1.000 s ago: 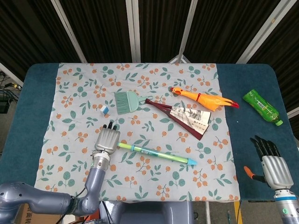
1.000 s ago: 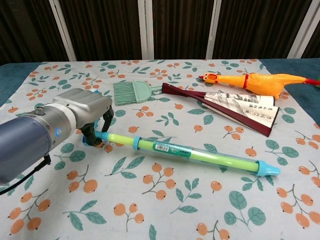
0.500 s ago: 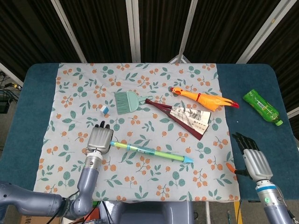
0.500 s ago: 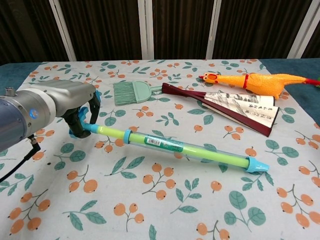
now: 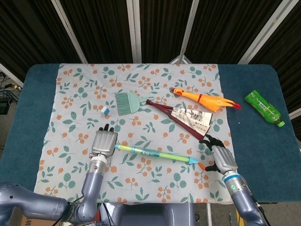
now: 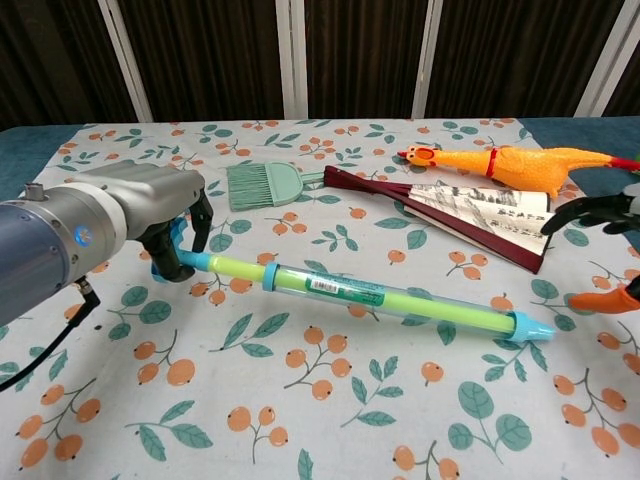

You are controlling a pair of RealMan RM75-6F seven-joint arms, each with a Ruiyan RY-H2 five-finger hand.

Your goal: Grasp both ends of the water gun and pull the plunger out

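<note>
On our left, the table (image 5: 35,108) shows a bare blue strip between its edge and the flowered cloth (image 5: 141,80), and the same blue margin runs down the far right side. Our left hand (image 5: 104,141) sits on the cloth near its front left part, fingers curled round the plunger end of the water gun (image 5: 157,154); in the chest view that left hand (image 6: 165,225) grips the blue handle end and the tube slants away to the right. The water gun (image 6: 370,297) lies across the front middle of the cloth, its blue nozzle tip pointing toward our right hand. Behind it, a small white and blue block (image 5: 104,110) lies near a green brush (image 5: 127,102), well apart from the gun. To the right of the brush lies a folded fan (image 5: 181,117), dark-ribbed with a printed paper leaf, and behind that an orange rubber chicken (image 5: 205,100), just beside the fan's far edge. The cloth in front of the gun is open. Our right hand (image 5: 218,157) hovers near the front right corner of the cloth, fingers spread and holding nothing, close to the nozzle tip but apart from it. A green bottle (image 5: 263,108) lies on the bare blue strip at far right, alone; we cannot tell whether anything is in it
</note>
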